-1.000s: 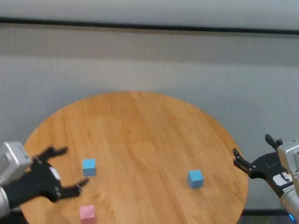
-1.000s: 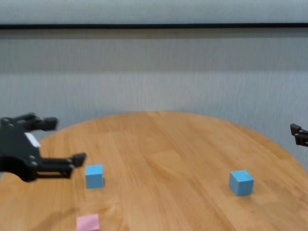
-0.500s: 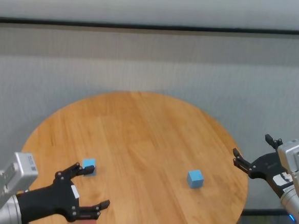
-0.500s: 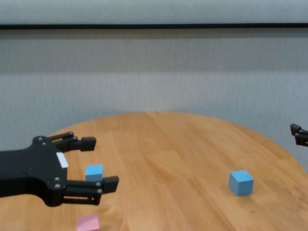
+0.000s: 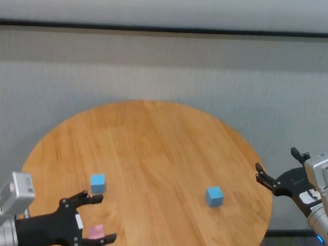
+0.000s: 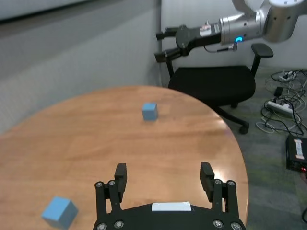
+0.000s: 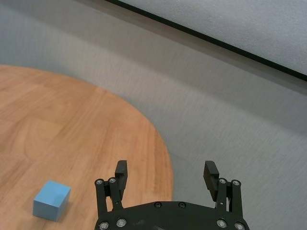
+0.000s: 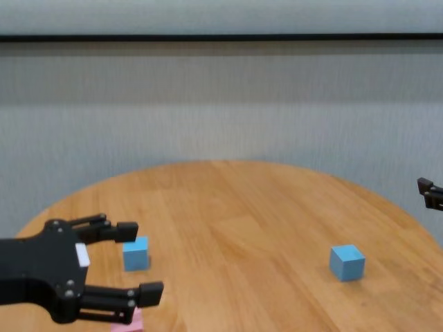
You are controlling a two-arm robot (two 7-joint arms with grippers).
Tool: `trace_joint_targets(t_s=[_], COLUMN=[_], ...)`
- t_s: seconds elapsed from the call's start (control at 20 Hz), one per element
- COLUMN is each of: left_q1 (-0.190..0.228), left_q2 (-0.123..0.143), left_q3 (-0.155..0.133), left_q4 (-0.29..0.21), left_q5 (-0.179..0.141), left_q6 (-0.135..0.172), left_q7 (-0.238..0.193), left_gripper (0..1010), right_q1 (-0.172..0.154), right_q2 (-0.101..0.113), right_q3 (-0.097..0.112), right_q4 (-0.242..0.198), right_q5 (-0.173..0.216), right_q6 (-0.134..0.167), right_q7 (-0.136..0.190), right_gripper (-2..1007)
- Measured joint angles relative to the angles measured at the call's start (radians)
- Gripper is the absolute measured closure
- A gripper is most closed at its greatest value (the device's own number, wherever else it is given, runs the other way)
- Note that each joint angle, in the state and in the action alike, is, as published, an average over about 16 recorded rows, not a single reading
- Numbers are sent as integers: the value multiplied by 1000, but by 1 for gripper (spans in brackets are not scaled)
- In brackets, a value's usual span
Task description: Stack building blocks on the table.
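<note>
Blocks all loose on the table, none stacked; nothing of the task is done as far as I can see. Reading the round top as a clock from my head camera, twelve at the far edge: pink block sits near seven, close to the near rim; one light blue block lies just beyond it, around eight, apart from the pink one; the second light blue block rests well apart from both, toward four. My left gripper hangs well above the seven o'clock area with fingers spread wide, the pink block showing between them from above; the chest camera shows the pink block only as a sliver under my lower finger, and I cannot tell whether any pad touches it. Nothing is grasped on that side. My right gripper is parked off the table's edge past three o'clock, jaws spread, empty. Judgement: I am at the first pick, likely the pink block, with closing, lifting and placing all to come; two placements are left to make one tower of three. Writing: none readable. A small white tag shows on the left gripper's body, but I can make out no letters on it. The blocks look plain and unmarked. My left wrist camera shows an office chair beyond the table; no brand visible.
</note>
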Motion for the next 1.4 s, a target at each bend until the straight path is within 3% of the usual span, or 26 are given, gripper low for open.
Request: trace_joint_targets(t_s=[0.55,1.4], left_q1=[-40,-104], left_q2=[-43,-109], left_q3=[14,29], left_q4=[108,259], left_q5=[32,77], left_q6=[-7,-34], left_q7=[-56,-88], left_gripper=[10,10], right_q1=[0,0], right_q2=[0,0], right_q3=[0,0], right_q4=[0,0], right_q5=[0,0], right_q6=[0,0], right_q7=[0,0], right_gripper=[4,4])
